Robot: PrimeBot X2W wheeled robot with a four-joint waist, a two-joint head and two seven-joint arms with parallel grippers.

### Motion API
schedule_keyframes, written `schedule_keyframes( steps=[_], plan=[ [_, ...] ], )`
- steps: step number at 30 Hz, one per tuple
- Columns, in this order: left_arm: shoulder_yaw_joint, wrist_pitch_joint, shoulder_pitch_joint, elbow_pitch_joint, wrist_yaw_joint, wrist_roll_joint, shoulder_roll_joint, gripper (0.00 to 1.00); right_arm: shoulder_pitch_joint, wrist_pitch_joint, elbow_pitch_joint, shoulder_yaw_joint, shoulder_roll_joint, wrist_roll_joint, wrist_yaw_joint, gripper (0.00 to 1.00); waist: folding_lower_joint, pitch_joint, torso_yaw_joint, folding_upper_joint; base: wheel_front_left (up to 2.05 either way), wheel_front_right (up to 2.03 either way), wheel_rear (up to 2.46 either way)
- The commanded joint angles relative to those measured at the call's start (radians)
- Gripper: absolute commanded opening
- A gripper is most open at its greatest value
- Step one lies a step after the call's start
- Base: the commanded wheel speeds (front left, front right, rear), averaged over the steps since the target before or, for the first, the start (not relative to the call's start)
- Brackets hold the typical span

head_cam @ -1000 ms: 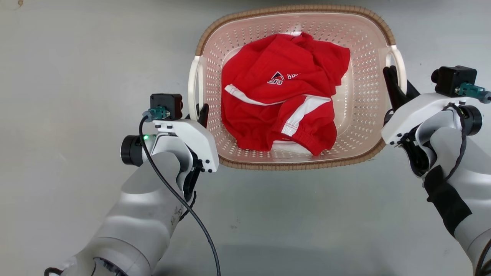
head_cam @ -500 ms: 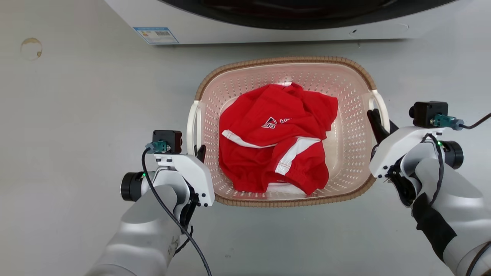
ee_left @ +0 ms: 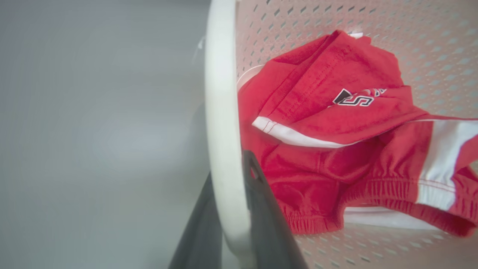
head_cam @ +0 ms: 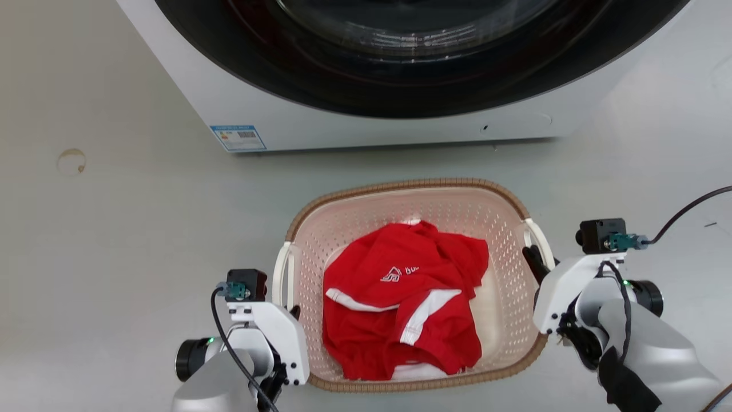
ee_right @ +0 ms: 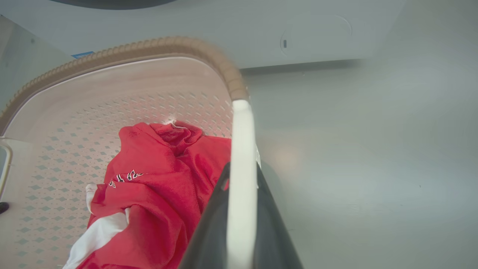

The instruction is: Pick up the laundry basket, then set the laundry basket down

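— Two matters are asked about: what lies where, and what is gripped?
— Farthest, the washing machine [head_cam: 366,86] is seen; nearer, the laundry basket [head_cam: 412,186] is set with its long axis left to right, red clothing [head_cam: 400,303] inside. Its left handle [head_cam: 280,274] is clamped by the left gripper [ee_left: 227,179], its right handle [head_cam: 540,240] by the right gripper [ee_right: 242,179]; neither arm is judged nearer.

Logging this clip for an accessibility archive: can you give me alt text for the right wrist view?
The right tool grips the white side handle of the laundry basket, one dark finger on each side. Inside the pink perforated basket lies a crumpled red garment with white trim; a white washing machine stands beyond.
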Motion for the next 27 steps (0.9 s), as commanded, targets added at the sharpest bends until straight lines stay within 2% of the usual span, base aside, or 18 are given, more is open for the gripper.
schedule_keyframes(
  steps=[1, 18, 27],
  plan=[
    [0.017, 0.009, 0.042, 0.038, 0.019, -0.008, 0.124, 0.00, 0.030, 0.007, 0.031, 0.011, -0.082, 0.015, -0.009, 0.00, 0.0000, -0.074, -0.011, 0.0000, 0.00, 0.00, 0.00],
    [-0.006, 0.142, 0.191, 0.038, 0.016, -0.023, 0.178, 0.00, 0.155, 0.121, 0.032, 0.129, -0.081, 0.144, -0.009, 0.00, 0.0000, -0.340, -0.025, 0.0000, 0.00, 0.00, 0.00],
    [-0.016, 0.194, 0.200, 0.038, 0.022, -0.024, 0.193, 0.00, 0.167, 0.136, 0.056, 0.188, -0.081, 0.173, -0.009, 0.00, 0.0000, -0.390, 0.002, 0.0000, 0.00, 0.00, 0.00]
  ],
)
